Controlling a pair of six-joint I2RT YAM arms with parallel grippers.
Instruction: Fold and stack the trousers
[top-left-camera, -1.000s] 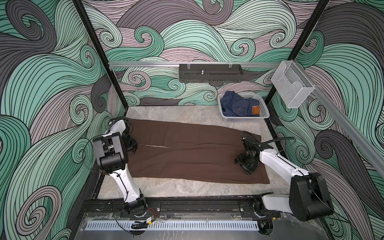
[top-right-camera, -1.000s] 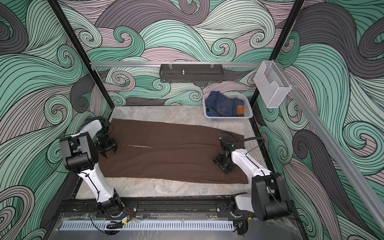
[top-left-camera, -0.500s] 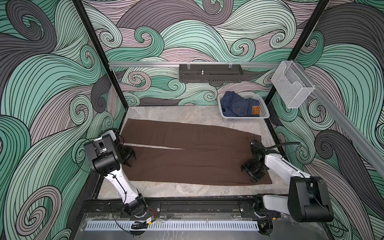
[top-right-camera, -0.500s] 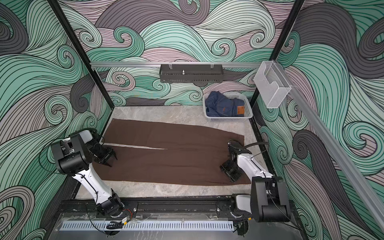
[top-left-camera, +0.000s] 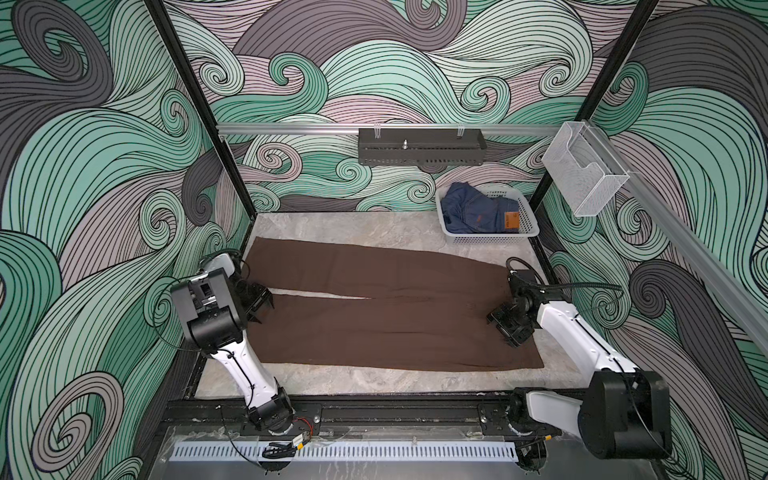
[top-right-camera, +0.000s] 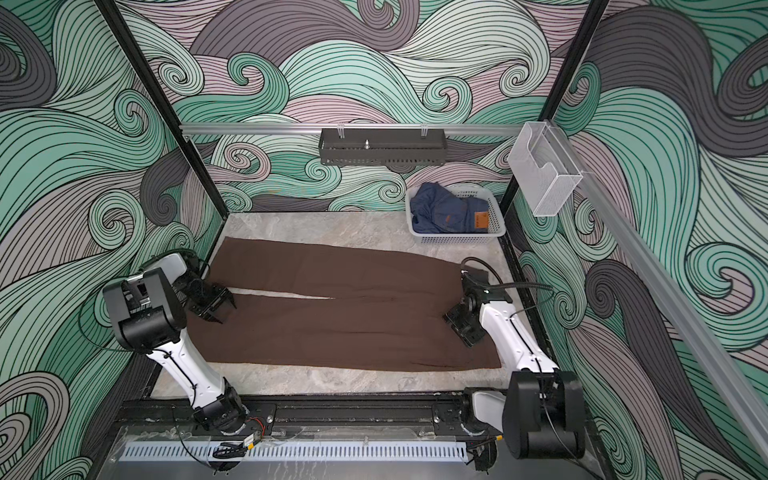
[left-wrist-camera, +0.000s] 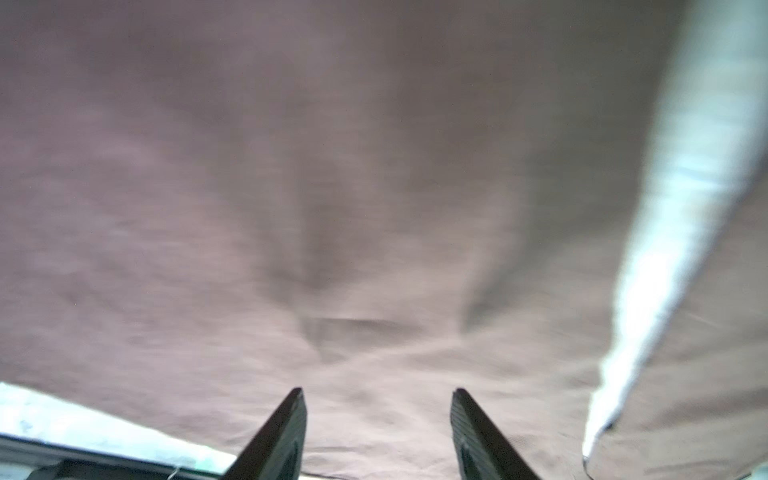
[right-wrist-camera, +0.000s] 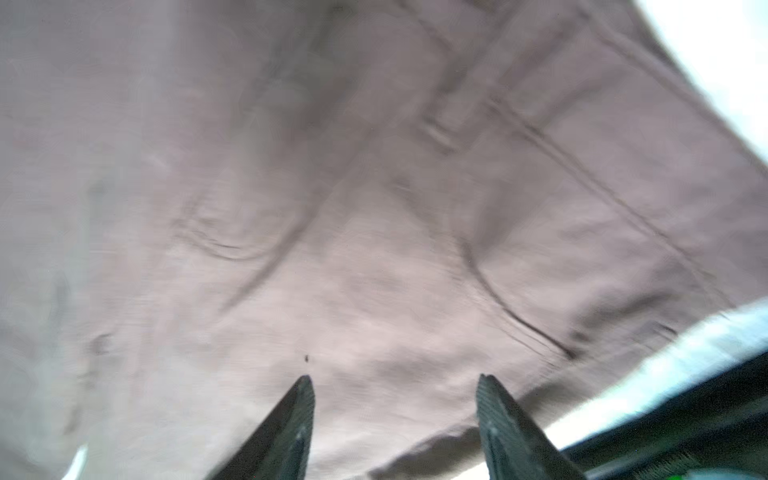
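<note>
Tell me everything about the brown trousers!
The trousers are dark brown, soft-looking and plain. They lie flat and unfolded on the grey table, waist to the right, wide legs side by side with a thin gap. The open left gripper and right gripper sit over the ends; contact is unclear.

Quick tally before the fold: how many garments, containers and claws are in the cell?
Garments: 2 (brown trousers, blue jeans; anything under the jeans is hidden)
Containers: 3 (white basket holding the jeans, black wall tray, clear wall holder)
Claws: 2 (left claw, right claw, both open)
Total: 7
</note>
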